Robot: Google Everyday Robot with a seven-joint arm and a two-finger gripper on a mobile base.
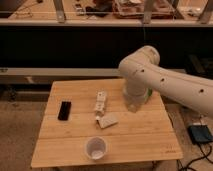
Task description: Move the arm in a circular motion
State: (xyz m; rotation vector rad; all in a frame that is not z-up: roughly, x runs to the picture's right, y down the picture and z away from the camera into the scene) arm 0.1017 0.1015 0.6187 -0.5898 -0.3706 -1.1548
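i had the tool [133, 104] high over the right of the desk [75, 145] (its grip i couldn't tell); how much of the circle remained, i couldn't judge.

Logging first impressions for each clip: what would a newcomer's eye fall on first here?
The bulky white robot arm reaching in from the right, its hand high over the far right part of the wooden table. Then the white cup at the near edge and the black phone on the left.

white arm [155, 75] reaches in from the right, bent downward; pincer [134, 103] apparently at its lower tip.
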